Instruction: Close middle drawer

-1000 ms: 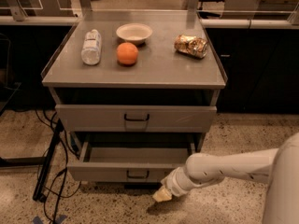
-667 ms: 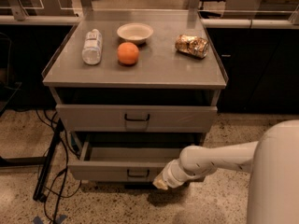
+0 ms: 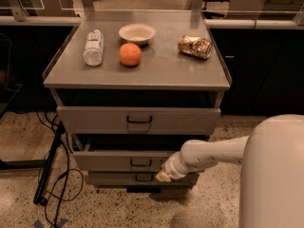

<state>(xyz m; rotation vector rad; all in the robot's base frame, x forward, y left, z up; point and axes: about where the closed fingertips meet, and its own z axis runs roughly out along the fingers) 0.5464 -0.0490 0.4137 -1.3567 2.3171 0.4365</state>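
Presently the middle drawer (image 3: 109, 161) stands partly out of the cabinet (image 3: 216, 99), directly below the top drawer (image 3: 95, 120), with a dark opening visible above its front edge. The end effector (image 3: 162, 175) rests at the drawer's lower front edge, right of the handle (image 3: 141, 163); whether it is open or closed cannot be told. Speckled floor (image 3: 118, 208) extends before the drawer. Cables (image 3: 52, 175) trail left of it.
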